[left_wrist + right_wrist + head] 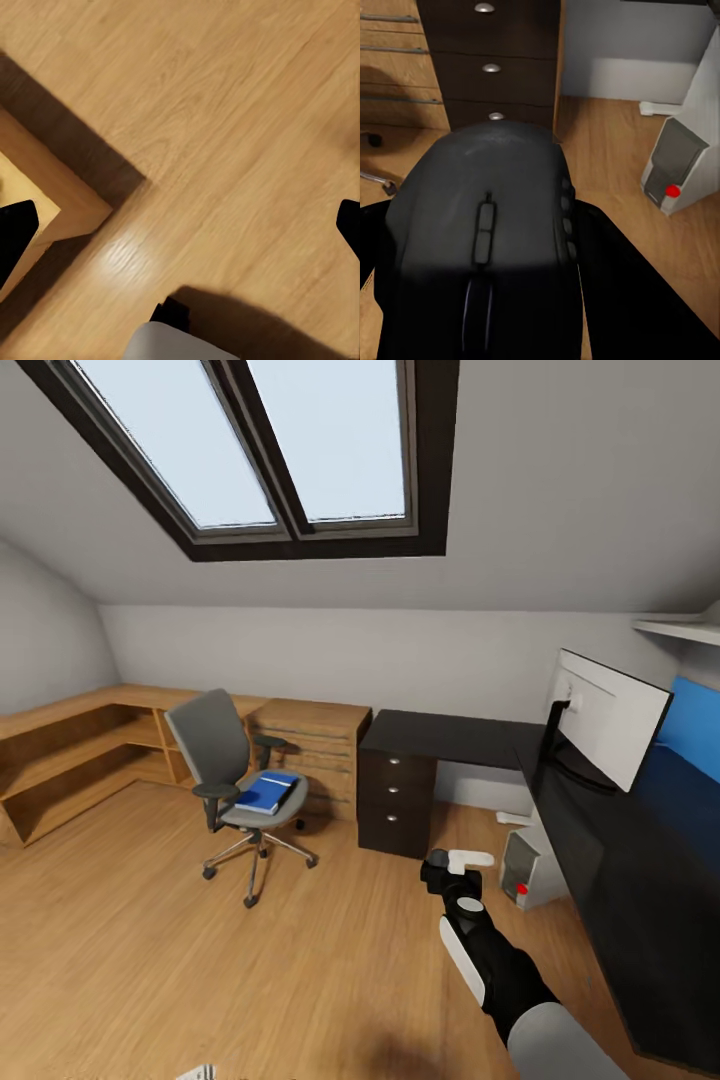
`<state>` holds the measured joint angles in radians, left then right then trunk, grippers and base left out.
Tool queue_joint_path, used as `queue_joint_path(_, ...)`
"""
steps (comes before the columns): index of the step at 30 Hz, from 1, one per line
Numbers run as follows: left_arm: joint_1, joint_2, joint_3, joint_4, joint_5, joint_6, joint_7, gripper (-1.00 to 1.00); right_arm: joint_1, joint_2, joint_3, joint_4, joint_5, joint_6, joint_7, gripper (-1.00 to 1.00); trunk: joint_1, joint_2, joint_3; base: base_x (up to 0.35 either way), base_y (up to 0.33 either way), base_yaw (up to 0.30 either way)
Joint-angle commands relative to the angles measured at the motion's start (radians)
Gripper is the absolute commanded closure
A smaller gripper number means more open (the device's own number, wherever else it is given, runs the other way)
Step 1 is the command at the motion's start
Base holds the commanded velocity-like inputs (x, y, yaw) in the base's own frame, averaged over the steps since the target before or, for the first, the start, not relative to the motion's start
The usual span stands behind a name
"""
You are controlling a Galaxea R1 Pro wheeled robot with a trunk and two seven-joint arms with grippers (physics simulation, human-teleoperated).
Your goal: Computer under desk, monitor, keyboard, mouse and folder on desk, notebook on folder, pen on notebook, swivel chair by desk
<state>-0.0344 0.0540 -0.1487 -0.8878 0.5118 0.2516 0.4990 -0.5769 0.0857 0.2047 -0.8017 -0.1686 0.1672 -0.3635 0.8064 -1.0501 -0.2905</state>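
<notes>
My right gripper (447,872) hovers over the floor in front of the desk (450,735), shut on a black mouse (487,202) that sits between its dark fingers. The grey swivel chair (225,760) stands apart from the desk, with the blue folder (266,792) on its seat. The monitor (610,718) stands on the black desktop, white back toward me. The grey computer (528,868) with its red dot sits under the desk, also ahead of the mouse (673,166). My left gripper (181,229) is open over bare plank floor. Keyboard, notebook and pen are out of view.
The black three-drawer unit (395,800) stands under the desk's left end. A light wooden dresser (310,740) and a low wooden shelf unit (70,750) line the back and left walls. A wooden furniture corner (52,202) lies below my left gripper.
</notes>
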Motion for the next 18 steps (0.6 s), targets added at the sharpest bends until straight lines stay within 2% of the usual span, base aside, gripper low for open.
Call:
queue_joint_path(1, -0.001, 0.001, -0.006, -0.001, 0.007, -0.012, 0.009, -1.0, 0.0, -0.001, 0.004, -0.002, -0.011, 0.003, -0.009, 1.0, 0.0, -0.001, -0.001, 0.006, 0.0, 0.273)
queue_joint_path(7, -0.001, 0.001, -0.008, 0.001, 0.007, -0.03, 0.009, -1.0, -0.001, -0.001, 0.004, -0.002, -0.011, 0.004, -0.009, 1.0, 0.0, -0.001, -0.001, 0.062, 0.012, 0.274)
queue_joint_path(15, -0.001, 0.0, -0.01, 0.001, 0.006, -0.034, 0.009, -1.0, -0.001, -0.005, 0.004, -0.004, -0.01, 0.005, -0.009, 1.0, 0.0, -0.001, -0.001, 0.284, 0.061, 0.268)
queue_joint_path(18, -0.001, -0.001, -0.01, 0.007, 0.007, -0.033, 0.009, -1.0, 0.0, -0.005, 0.004, -0.004, -0.009, 0.004, -0.009, 1.0, 0.0, -0.001, -0.001, 0.318, 0.014, 0.107)
